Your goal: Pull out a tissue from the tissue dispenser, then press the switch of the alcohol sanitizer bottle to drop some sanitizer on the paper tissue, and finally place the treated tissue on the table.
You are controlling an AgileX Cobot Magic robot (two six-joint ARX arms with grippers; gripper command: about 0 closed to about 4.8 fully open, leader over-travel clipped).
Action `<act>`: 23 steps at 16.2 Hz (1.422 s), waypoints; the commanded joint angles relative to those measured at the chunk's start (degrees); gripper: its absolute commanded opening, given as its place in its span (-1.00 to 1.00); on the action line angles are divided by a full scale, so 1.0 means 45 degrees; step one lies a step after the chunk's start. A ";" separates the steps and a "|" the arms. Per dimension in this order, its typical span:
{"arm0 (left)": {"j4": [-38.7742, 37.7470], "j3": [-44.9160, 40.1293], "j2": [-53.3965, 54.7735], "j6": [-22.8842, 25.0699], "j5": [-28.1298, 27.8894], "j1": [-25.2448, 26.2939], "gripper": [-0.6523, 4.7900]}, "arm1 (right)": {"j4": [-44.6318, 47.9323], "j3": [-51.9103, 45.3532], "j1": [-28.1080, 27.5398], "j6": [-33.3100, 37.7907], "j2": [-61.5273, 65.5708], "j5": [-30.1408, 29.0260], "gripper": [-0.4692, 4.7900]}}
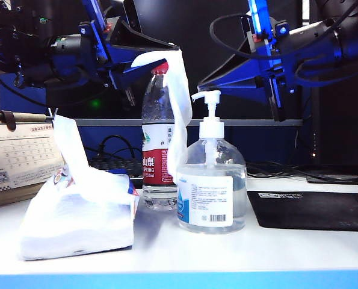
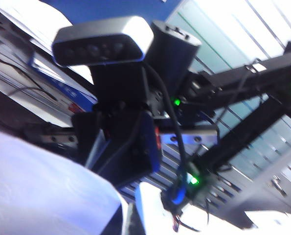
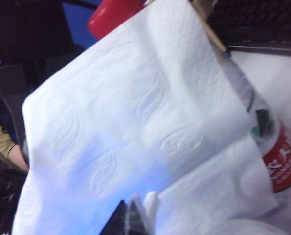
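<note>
So the left gripper (image 1: 166,51), upper left of center in the exterior view, is clamped on the tissue (image 1: 177,108), which hangs beside the switch (image 1: 210,102) of the alcohol sanitizer bottle (image 1: 212,186). The right gripper (image 1: 206,84), upper right, is shut and empty, just over the pump. Looks like the sanitizer step: next it probably presses straight down, tissue under the nozzle.

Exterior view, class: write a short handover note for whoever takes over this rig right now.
Left gripper: shut on the tissue, held up so it hangs beside the pump.
Right gripper: shut, empty, up by the pump, on its right.
Sanitizer bottle and tissue pack stand on the table.
Done: tissue pulled out.
Left: press pump, wet tissue, lay it on the table.
</note>
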 commanded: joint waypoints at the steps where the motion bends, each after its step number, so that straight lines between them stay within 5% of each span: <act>1: 0.0151 0.0019 -0.0053 0.0092 0.0287 -0.0010 -0.78 | 0.0437 0.0102 0.0005 0.0189 -0.0379 -0.0233 -0.84; 5: 0.0670 0.0019 -0.0053 -0.0126 -0.0287 -0.0083 -0.78 | -0.0053 0.0107 0.0005 0.0131 -0.0918 -0.0121 -0.84; 10: 0.2958 0.0019 -0.0053 -0.1914 -0.0719 -0.0151 -0.78 | -0.1982 0.0102 0.0005 -0.0971 -0.0923 0.0384 -0.84; 23: 0.5712 -0.0141 -0.0049 -0.3521 -0.3177 -0.0418 -0.78 | -0.1923 0.0097 0.0005 -0.0967 -0.0923 0.0675 -0.84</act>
